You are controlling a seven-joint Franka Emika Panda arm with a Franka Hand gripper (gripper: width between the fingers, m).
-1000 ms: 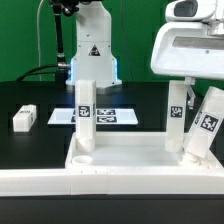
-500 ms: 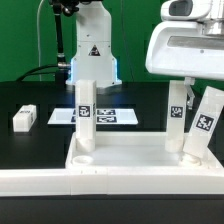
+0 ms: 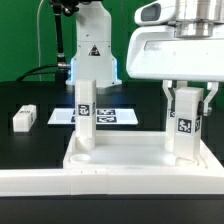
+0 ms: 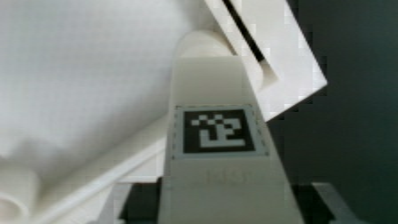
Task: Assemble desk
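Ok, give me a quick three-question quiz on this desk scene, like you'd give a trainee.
1. True or false: the held leg in the claw is lying flat.
2. Where is the loose leg? A: lying on the table at the exterior view's left. B: inside the desk top. C: on the marker board.
3. Fill in: the free upright leg stands in a corner of the ____.

Key: 1 false, it is upright; 2 A; 3 desk top.
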